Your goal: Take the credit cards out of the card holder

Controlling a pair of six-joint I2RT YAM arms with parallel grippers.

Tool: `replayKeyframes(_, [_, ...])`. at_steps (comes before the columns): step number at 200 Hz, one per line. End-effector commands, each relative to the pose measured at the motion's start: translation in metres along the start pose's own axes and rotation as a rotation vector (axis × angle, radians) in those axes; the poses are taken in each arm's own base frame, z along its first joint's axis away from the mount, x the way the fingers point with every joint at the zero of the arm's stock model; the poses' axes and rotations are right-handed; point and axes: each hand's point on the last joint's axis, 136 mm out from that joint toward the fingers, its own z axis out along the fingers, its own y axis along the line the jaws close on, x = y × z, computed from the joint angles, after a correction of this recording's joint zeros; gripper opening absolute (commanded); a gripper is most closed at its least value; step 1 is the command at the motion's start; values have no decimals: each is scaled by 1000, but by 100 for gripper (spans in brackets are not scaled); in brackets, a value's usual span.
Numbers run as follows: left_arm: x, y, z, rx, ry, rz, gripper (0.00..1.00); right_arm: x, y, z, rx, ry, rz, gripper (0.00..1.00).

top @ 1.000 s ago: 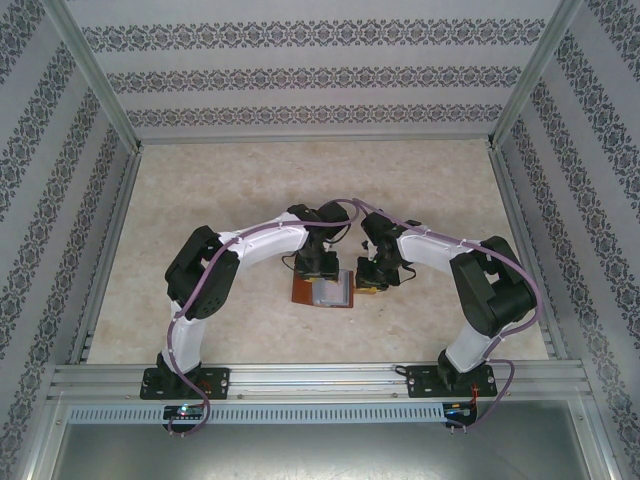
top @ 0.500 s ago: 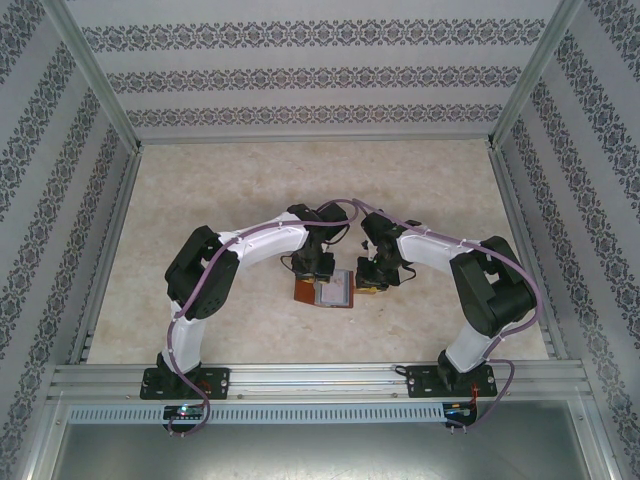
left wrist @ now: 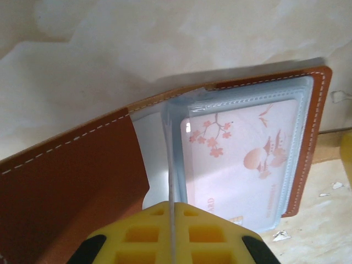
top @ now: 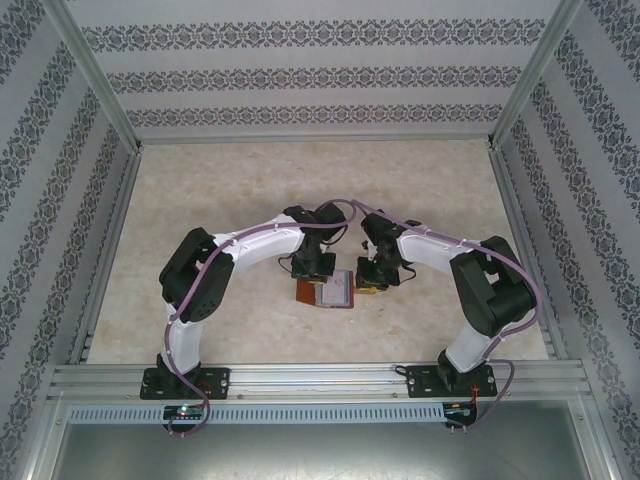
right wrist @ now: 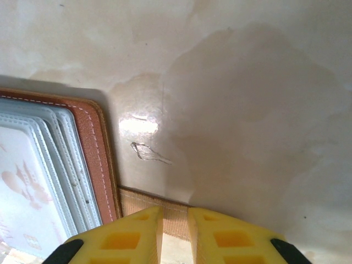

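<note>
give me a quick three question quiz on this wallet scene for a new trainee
1. True or false: the card holder lies open on the table.
2. The blossom-printed credit card is: A) loose on the table, B) inside a clear sleeve, C) under the holder.
3. Which gripper is shut on a thin pale leaf standing on edge in the holder?
Key: 1 true; 2 B; 3 the left gripper.
</note>
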Motion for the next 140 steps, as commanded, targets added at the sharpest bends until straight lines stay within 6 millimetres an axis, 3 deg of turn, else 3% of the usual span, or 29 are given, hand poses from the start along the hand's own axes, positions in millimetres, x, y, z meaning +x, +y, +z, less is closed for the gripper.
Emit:
replayKeyframes(1, [3, 8, -9, -51, -26, 14, 8, 9, -14, 10, 52, 33, 9, 21])
replayKeyframes(70, [11, 48, -6, -247, -2, 37, 22, 10, -15, 10, 54, 34, 12, 21])
replayKeyframes(140, [24, 65, 15, -305, 69, 40, 23, 10, -15, 10, 56, 32, 9, 22])
